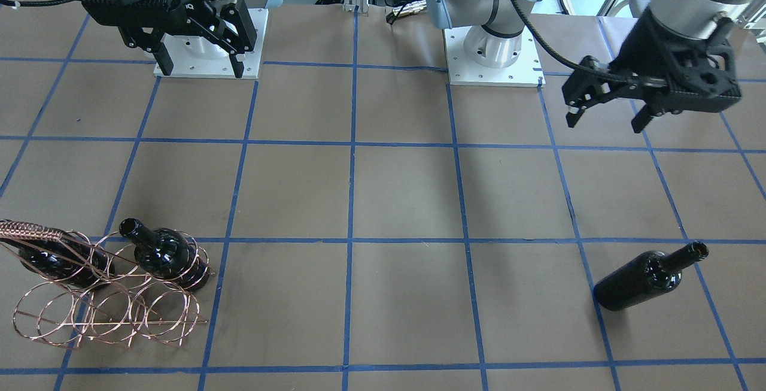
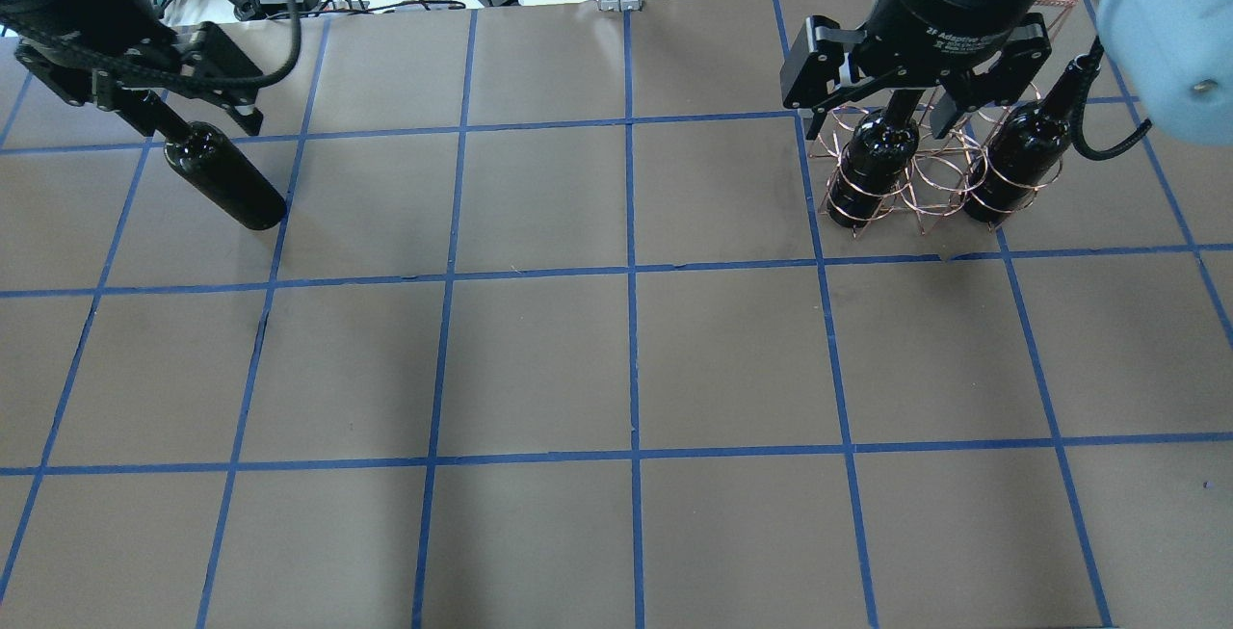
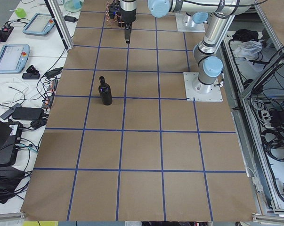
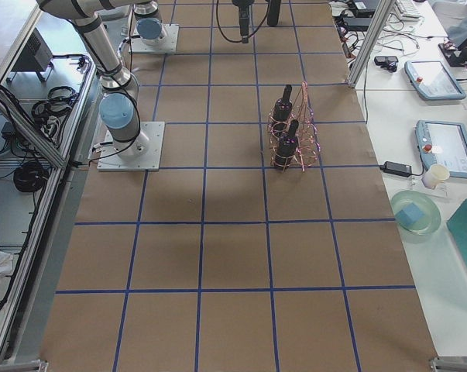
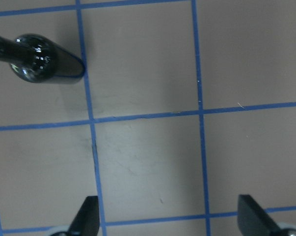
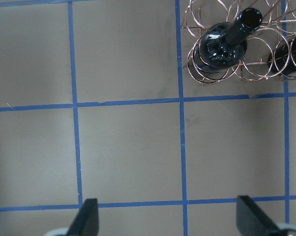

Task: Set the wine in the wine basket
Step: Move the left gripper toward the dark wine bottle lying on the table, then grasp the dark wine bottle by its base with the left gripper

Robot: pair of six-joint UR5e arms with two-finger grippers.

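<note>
Nearest, the wine basket (image 1: 111, 313) sits on the table (image 1: 407, 199), two bottles (image 1: 164, 256) already in its hoops. Well apart on the other side, the wine (image 1: 640, 280) stands upright, alone and untouched. Farther back, left jaws hang spread, empty; right jaws parted too, holding nothing.

Two bottles (image 1: 164, 254) sit in the wine basket (image 1: 111, 295); the wine (image 1: 643, 277) stands apart on the table (image 1: 407, 199).

Brown table (image 2: 539, 359) gridded with blue tape (image 2: 633, 359), white side bench (image 4: 400, 108) with teach pendants (image 4: 430, 77), tangled cables (image 2: 385, 1) behind
</note>
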